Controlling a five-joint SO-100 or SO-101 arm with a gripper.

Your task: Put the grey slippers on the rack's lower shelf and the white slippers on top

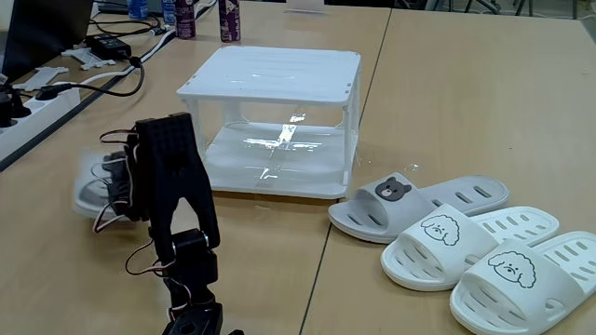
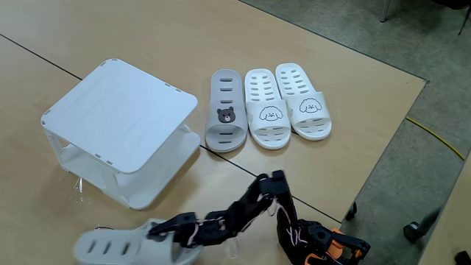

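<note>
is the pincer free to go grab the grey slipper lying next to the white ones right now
Probably not yet. The pincer is already shut on the other grey slipper, low beside the rack. The path to the grey slipper by the white slippers looks unobstructed once that one is released.

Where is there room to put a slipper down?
Both boards of the small white plastic two-tier rack are bare: the flat top and the glossy lower shelf. It is crowded beside the rack, where one grey bear-face slipper and two white puppy-face slippers lie together.
</note>
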